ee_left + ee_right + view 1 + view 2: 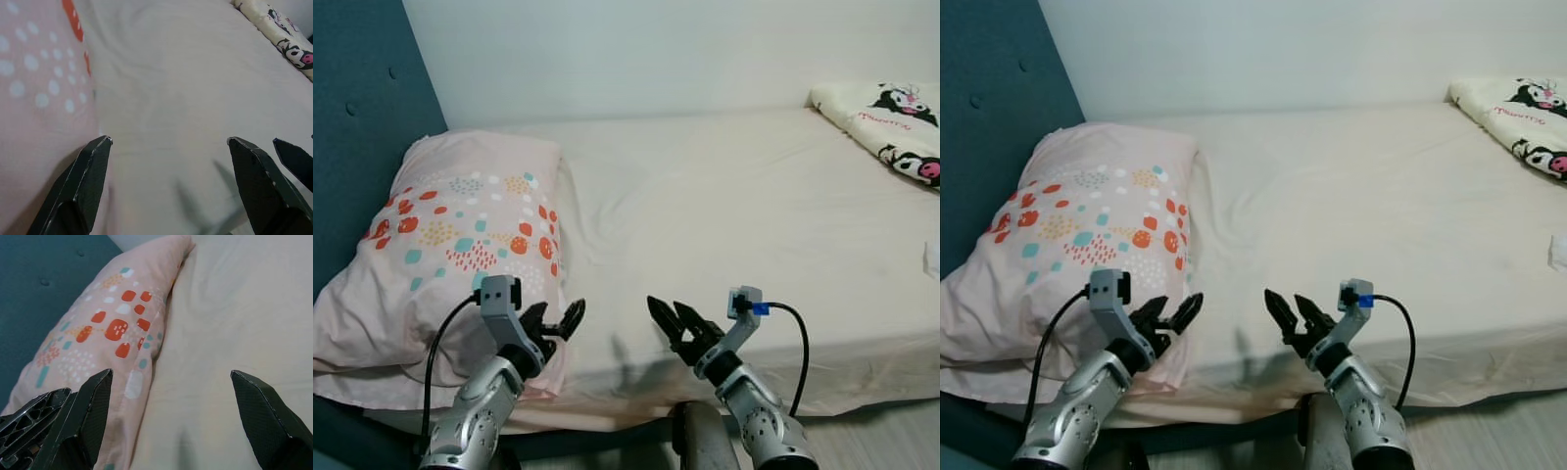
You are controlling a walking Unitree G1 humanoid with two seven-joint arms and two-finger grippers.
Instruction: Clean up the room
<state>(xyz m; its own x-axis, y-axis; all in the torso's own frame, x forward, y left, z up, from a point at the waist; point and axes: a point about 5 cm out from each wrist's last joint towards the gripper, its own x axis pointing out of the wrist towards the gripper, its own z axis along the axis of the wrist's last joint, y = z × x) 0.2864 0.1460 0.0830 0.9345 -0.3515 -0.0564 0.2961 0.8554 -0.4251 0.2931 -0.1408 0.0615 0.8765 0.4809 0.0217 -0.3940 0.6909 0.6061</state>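
The pillow [460, 255] is the thing most likely to matter for the tidying here. It lies at the head of the bed [724, 225], on the robot's left, pink with orange and teal spots. Its left edge leans against the dark teal headboard [362, 117], and its near corner reaches the front edge of the mattress. It seems to sit at a slight angle, so I judge it may need straightening, but this is only a guess.

The left gripper [555, 323] hangs just beside the near corner of the pillow, above the sheet, with its two black fingers spread apart and nothing between them. The right gripper [677, 325] is near it, over the bare sheet at the front edge of the bed, also spread and empty. Both point forward over the mattress, probably because the robot stands ready to reach for something and has not chosen yet.

The cream sheet has soft wrinkles in the middle. At the far right corner lies a folded blanket [891, 122] with black and pink cartoon figures. A small white thing [932, 257] shows at the right border; I cannot tell what it is. There are no containers here, so nothing is held in any box or basket.
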